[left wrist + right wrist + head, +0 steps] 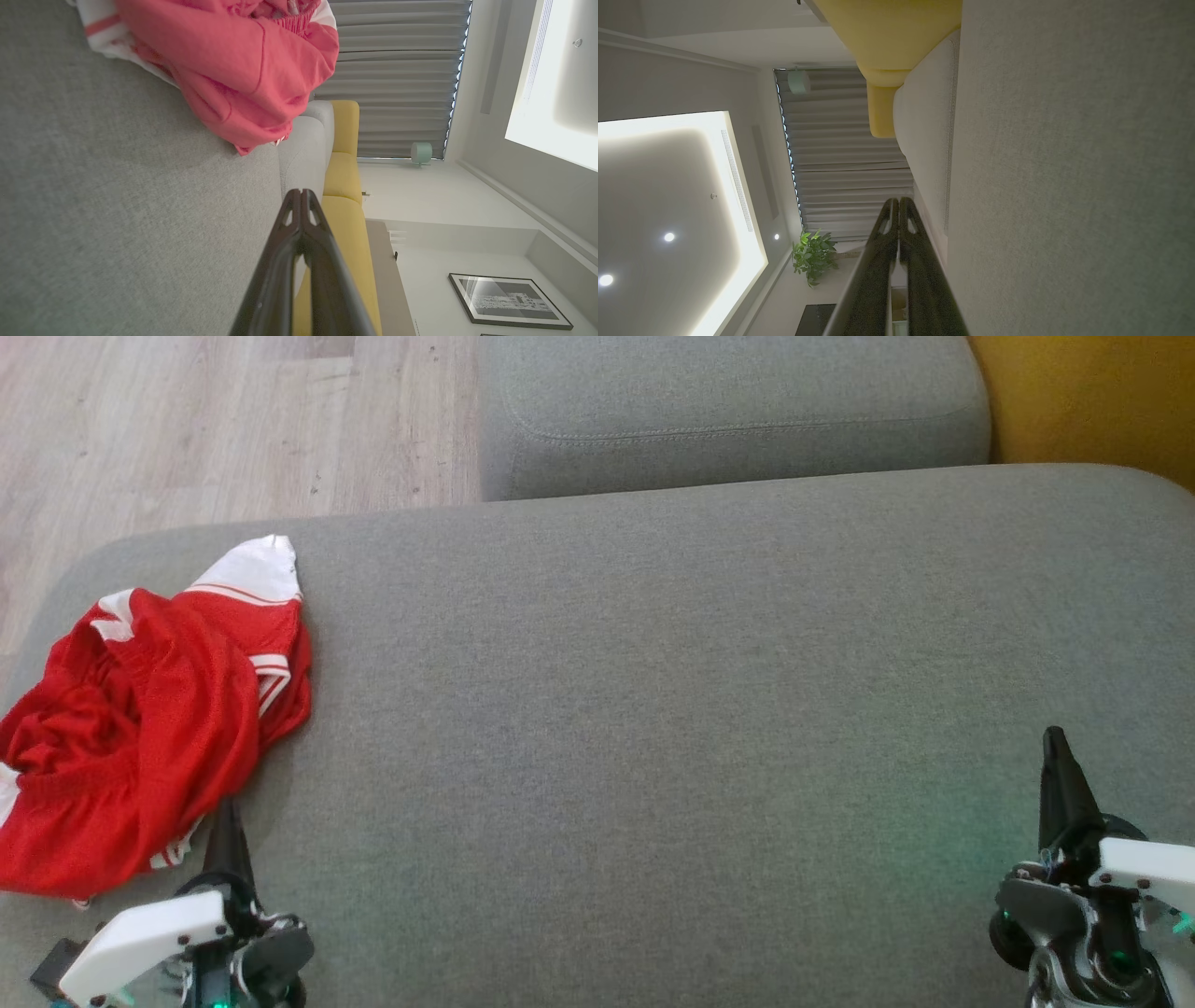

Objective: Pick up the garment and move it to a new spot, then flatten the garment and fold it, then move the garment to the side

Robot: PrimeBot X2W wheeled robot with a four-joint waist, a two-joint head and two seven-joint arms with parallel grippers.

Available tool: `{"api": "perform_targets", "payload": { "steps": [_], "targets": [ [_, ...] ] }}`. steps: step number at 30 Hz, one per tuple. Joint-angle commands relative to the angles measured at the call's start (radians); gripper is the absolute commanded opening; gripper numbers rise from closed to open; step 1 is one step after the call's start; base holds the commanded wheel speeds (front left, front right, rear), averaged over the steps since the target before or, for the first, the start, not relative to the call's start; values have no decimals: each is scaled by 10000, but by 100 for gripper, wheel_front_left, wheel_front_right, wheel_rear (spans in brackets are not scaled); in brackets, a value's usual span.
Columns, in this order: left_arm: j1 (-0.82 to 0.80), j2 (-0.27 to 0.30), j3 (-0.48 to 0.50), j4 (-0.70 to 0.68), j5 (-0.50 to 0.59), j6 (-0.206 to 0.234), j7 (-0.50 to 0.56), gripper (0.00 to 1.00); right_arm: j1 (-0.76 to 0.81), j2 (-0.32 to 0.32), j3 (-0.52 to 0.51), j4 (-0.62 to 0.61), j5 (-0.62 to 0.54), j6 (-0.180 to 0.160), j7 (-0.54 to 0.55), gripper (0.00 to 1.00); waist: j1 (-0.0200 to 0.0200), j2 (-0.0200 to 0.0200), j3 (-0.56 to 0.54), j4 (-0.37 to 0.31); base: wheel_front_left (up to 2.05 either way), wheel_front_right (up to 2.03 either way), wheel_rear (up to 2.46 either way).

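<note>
the wide grey fabric sofa seat (653, 709) spreads before me. the crumpled red-and-white mesh garment (149, 728) lies at its left end. my left gripper (227, 817) points forward just beside the garment's near edge, fingers pressed together; my right gripper (1056, 747), likewise closed, sits well apart.

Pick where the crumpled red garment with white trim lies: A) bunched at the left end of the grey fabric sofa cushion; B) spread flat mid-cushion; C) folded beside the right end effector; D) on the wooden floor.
A: the crumpled red garment with white trim sits bunched at the left end of the grey fabric sofa cushion, just ahead of the shut left end effector.
</note>
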Motion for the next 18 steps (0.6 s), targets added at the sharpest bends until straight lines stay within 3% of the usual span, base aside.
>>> {"api": "perform_targets", "payload": {
  "steps": [1, 18],
  "targets": [
    [-521, 54, 345, -276, 89, -69, 72, 0, -502, -50, 211, -315, -26, 69, 54, 0, 0, 0, 0, 0, 0, 0, 0],
    [-521, 54, 345, -276, 89, -69, 72, 0, -502, -50, 211, -315, -26, 69, 54, 0, 0, 0, 0, 0, 0, 0, 0]
  ]
}}
